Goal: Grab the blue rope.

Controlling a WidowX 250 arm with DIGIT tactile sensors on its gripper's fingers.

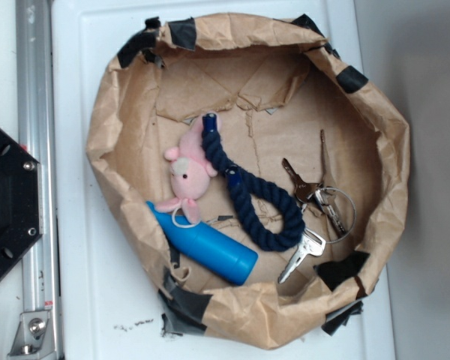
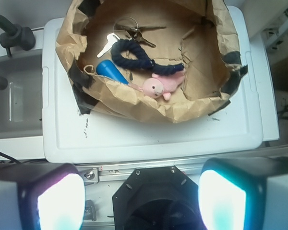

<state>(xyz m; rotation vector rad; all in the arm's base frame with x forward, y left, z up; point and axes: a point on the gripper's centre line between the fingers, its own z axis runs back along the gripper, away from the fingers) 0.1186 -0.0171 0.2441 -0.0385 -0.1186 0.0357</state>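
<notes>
My fingers (image 2: 141, 201) sit apart, well short of the rope (image 1: 247, 195); its end lies on the pig (image 1: 189, 174), so I might snag both.

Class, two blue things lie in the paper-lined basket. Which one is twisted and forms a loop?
The blue rope, a dark navy braided cord curving into a loop beside the keys. The blue bottle is smooth, bright and straight.
</notes>
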